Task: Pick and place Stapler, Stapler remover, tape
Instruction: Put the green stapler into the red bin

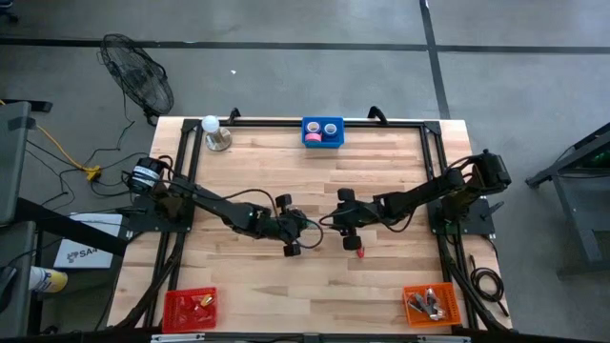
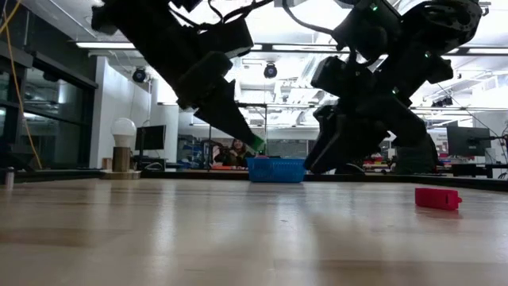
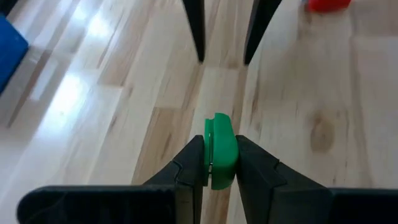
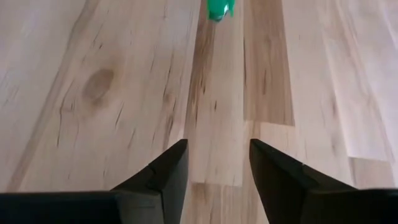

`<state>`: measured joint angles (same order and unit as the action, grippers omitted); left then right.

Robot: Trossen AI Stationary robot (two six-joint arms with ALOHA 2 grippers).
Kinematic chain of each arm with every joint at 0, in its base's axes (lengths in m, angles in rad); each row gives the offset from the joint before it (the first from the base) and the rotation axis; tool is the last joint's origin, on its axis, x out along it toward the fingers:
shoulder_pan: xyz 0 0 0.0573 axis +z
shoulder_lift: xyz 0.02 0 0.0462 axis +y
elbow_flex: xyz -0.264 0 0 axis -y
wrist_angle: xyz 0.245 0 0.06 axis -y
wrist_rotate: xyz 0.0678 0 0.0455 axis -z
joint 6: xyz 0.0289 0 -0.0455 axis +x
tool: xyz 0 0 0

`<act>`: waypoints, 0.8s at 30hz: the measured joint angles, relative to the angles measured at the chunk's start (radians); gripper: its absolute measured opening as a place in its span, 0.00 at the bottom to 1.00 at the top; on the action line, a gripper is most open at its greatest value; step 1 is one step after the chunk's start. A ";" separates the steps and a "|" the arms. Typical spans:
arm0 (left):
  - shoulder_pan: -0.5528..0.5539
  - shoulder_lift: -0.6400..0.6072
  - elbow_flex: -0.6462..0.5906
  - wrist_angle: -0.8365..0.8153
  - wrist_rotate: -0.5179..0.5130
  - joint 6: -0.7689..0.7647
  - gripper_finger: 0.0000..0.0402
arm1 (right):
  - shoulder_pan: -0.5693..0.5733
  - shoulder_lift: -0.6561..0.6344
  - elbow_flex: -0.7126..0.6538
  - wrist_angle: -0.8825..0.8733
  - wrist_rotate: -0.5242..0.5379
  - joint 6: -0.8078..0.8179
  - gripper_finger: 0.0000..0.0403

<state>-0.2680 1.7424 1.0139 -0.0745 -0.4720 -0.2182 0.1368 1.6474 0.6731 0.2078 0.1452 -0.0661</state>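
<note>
My left gripper [image 3: 219, 174] is shut on a small green stapler remover [image 3: 220, 146] above the table's middle [image 1: 307, 227]. My right gripper [image 4: 217, 165] is open and empty. It faces the left one at a short distance [image 1: 335, 221], and the green piece [image 4: 219, 7] shows just beyond its fingers. A red stapler [image 1: 359, 252] lies flat on the wood near the right gripper, also seen in the low view [image 2: 437, 198]. A pinkish-red tape roll [image 1: 313, 140] and two white rolls [image 1: 332, 127] lie in the blue bin [image 1: 322, 120]. No yellow roll shows. My left gripper pinches the green stapler remover between its two fingers [image 3: 189, 163], on the remover's two broad sides [image 3: 227, 163]. Its rounded end [image 3: 219, 121] sticks out past the fingertips. In the low view the fingers slant downward and the remover [image 2: 258, 145] is lifted clear of the table.
A red bin [image 1: 189, 307] stands at the near left corner and an orange bin [image 1: 431, 303] with several tools at the near right. A light bulb on a stand [image 1: 212, 131] is at the far left. A dark frame [image 1: 381, 122] runs round the table's edge.
</note>
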 joint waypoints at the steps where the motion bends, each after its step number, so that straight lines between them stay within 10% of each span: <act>1: 0.000 0.000 0.014 -0.038 -0.004 -0.004 0.16 | 0.000 0.000 0.000 -0.003 0.000 0.005 0.40; 24: -0.242 0.000 0.289 -1.014 0.085 -0.609 0.16 | 0.001 0.000 0.000 -0.136 0.009 0.070 0.39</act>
<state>-0.5100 1.7424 1.3025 -1.0881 -0.3868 -0.8267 0.1375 1.6474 0.6727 0.0719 0.1537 0.0040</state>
